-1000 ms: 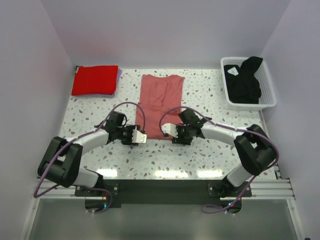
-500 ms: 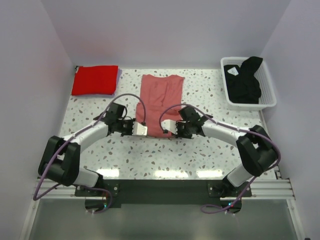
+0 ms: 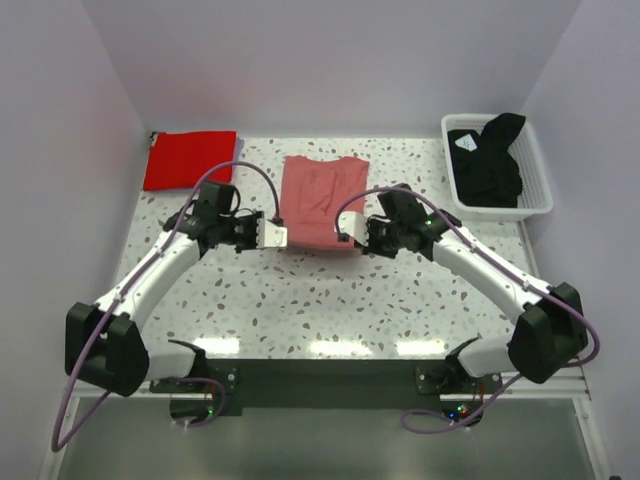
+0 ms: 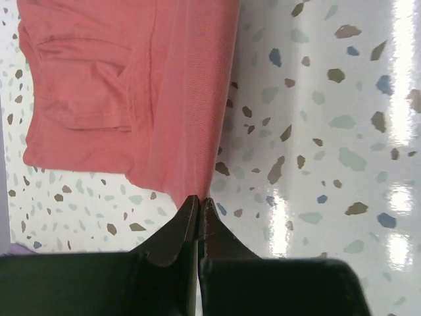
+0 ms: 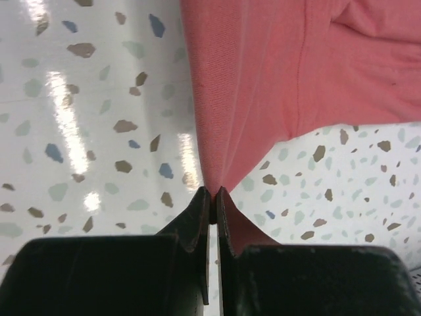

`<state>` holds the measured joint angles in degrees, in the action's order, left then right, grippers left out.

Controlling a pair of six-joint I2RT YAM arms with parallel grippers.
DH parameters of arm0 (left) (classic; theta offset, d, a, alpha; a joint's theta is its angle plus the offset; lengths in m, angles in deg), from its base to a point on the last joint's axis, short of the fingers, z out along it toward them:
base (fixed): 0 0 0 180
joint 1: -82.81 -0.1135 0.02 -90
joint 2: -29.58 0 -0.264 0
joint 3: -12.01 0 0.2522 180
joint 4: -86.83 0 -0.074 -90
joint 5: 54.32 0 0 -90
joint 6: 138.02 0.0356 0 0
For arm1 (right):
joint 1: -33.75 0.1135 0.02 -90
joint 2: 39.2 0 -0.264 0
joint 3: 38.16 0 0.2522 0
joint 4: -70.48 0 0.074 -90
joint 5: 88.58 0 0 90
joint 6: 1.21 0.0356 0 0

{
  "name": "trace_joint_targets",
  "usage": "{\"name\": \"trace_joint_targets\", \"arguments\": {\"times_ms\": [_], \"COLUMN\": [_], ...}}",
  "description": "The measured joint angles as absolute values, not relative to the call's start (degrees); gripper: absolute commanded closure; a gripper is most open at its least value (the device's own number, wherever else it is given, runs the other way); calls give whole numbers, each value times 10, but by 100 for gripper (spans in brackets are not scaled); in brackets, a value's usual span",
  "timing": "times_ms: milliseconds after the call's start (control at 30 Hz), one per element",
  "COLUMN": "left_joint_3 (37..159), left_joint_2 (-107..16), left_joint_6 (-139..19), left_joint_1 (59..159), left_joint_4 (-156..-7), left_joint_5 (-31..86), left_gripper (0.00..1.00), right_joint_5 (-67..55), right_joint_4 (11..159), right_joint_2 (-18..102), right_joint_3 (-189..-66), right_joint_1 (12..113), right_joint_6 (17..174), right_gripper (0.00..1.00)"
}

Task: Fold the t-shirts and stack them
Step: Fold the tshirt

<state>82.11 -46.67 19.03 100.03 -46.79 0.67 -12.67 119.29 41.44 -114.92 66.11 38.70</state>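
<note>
Centrally, salmon-pink t-shirt [image 3: 322, 195] lies on speckled table [image 3: 300, 300], folded narrow. Its near-left corner is pinched by left gripper [image 3: 279, 236], jaws pressed together on the cloth. Its near-right corner is pinched likewise by right gripper [image 3: 346, 236]. Red t-shirt [image 3: 190, 160] sits folded at far-left corner. Black t-shirt [image 3: 488, 160] is heaped in white basket [image 3: 500, 212], far right.

I'm driving this from afar in a robot lab test cell. A speckled table [image 3: 400, 300] is boxed in on three sides by plain pale walls [image 3: 330, 70]. An aluminium rail [image 3: 560, 372] runs along the table's near edge, and purple cables [image 3: 238, 164] loop above the tabletop.
</note>
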Motion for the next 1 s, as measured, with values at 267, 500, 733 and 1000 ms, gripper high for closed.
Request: {"name": "trace_joint_targets", "arguments": {"times_ms": [267,500,733,1000], "left_joint_3": [812,837,955,1139], "left_joint_2": [-337,-315,-485,-700], "left_joint_6": [206,192,179,179], "left_joint_1": [1008,1006,989,985], "left_joint_4": [-304,-194,-214,-235], "left_joint_5": [-53,-75,-65,-56], "left_gripper": [100,100,100,100], "right_joint_5": [-174,-214,-246,-256], "right_joint_4": [1314,1408,1432,1468], "right_joint_2": [267,308,437,609], "right_joint_3": [-1106,-1205,-1254,-1394], "right_joint_1": [708,713,632,557], "right_joint_6": [413,453,411,324], "right_gripper": [100,100,100,100]}}
